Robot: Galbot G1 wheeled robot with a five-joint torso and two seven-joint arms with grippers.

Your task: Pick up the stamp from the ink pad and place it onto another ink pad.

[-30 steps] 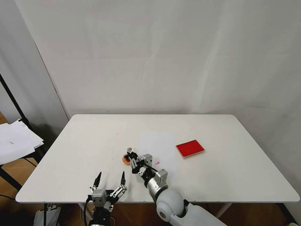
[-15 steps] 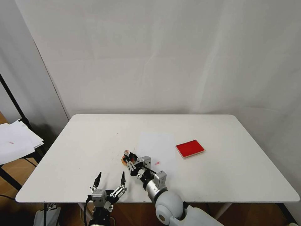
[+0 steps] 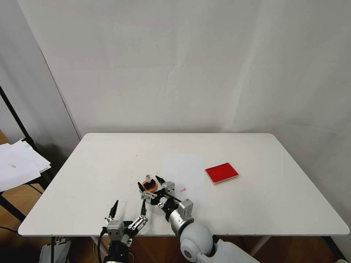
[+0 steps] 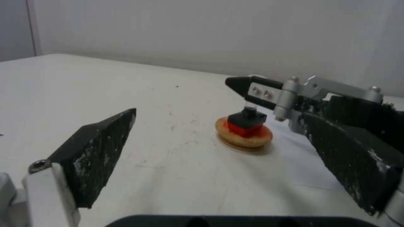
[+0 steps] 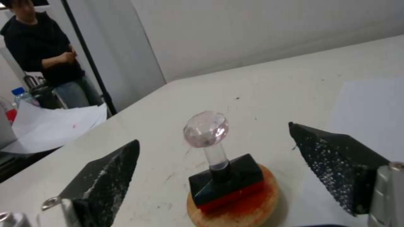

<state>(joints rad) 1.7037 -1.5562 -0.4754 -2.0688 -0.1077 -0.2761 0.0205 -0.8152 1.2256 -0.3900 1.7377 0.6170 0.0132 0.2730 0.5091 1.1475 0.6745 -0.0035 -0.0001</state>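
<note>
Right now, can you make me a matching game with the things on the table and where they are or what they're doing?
Things:
1. stamp
2. red rectangular ink pad
3. right gripper
4. left gripper

States:
A. lying alone on the table's right part
B. open, fingers on either side of the stamp
C. standing upright on the round ink pad
D. open, at the table's near edge, holding nothing

Pairs: 1-C, 2-A, 3-B, 4-D
</note>
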